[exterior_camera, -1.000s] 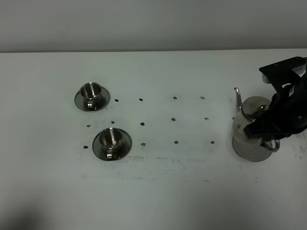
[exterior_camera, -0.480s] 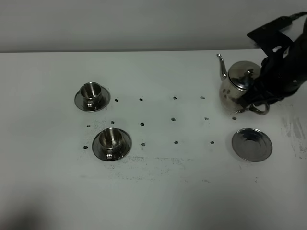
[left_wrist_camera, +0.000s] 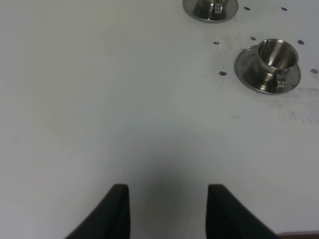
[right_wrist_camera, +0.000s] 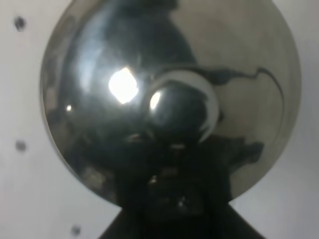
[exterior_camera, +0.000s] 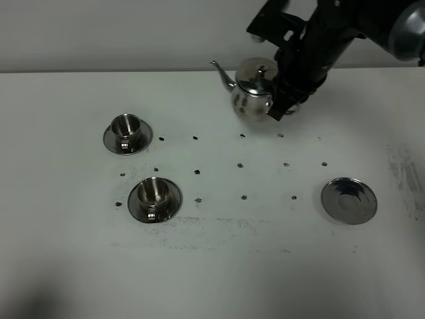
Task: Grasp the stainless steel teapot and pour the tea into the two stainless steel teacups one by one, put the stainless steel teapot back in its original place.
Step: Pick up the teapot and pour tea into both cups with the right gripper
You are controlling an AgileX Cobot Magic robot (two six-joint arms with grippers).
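Note:
My right gripper (exterior_camera: pixel 282 106) is shut on the handle of the stainless steel teapot (exterior_camera: pixel 251 93) and holds it in the air over the back middle of the table, spout pointing left. The teapot's lid fills the right wrist view (right_wrist_camera: pixel 169 99). The two stainless steel teacups stand on saucers at the left: the far one (exterior_camera: pixel 127 133) and the near one (exterior_camera: pixel 154 198). Both also show in the left wrist view, the near one (left_wrist_camera: pixel 269 64) and the far one (left_wrist_camera: pixel 209 7). My left gripper (left_wrist_camera: pixel 167 211) is open and empty, over bare table short of the cups.
An empty round steel saucer (exterior_camera: pixel 348 200) lies on the white table at the right. Small dark marks in rows (exterior_camera: pixel 240 165) dot the table between the cups and that saucer.
My right gripper has lifted the teapot off the right-hand saucer and carried it up and to the left, toward the back middle. The saucer is now bare. The cups have not moved.

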